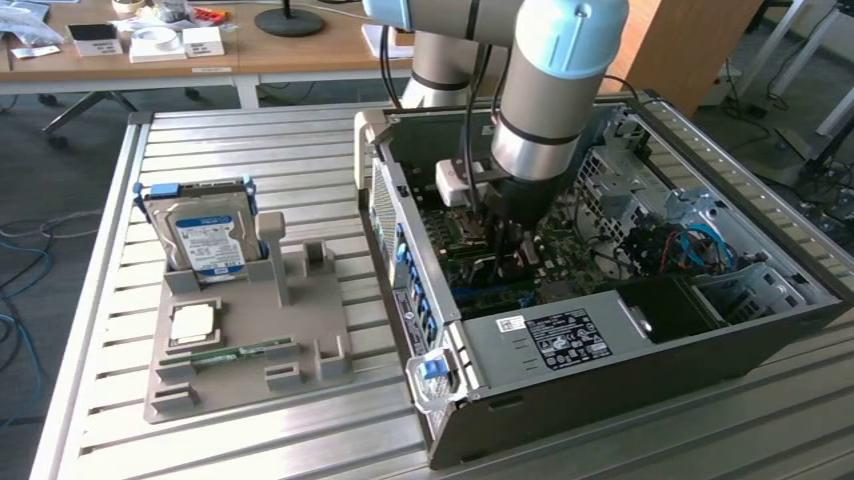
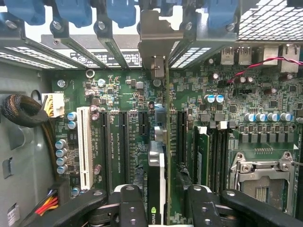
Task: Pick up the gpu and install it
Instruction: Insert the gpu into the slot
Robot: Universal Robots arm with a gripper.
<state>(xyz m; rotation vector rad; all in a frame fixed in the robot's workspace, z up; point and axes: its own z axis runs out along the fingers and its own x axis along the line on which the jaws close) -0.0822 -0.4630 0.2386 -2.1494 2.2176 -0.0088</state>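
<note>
Grey metal computer case [image 1: 641, 390] lies open on the slatted table [image 1: 200, 440], with the arm reaching inside. On the motherboard [image 2: 118, 94], the gpu [image 2: 158, 189] stands on edge in its slot. Gripper [image 2: 158, 208] fingers [image 2: 130, 208] sit parted either side, about to grasp the card

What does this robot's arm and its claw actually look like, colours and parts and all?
The arm is a thick silver-grey tube with pale blue caps at its joints and a black ring near the wrist. Black cables run down beside it to a small white box. The gripper is matte black, with two chunky fingers held on by round silver screws, joined to black linkage bars.
</note>
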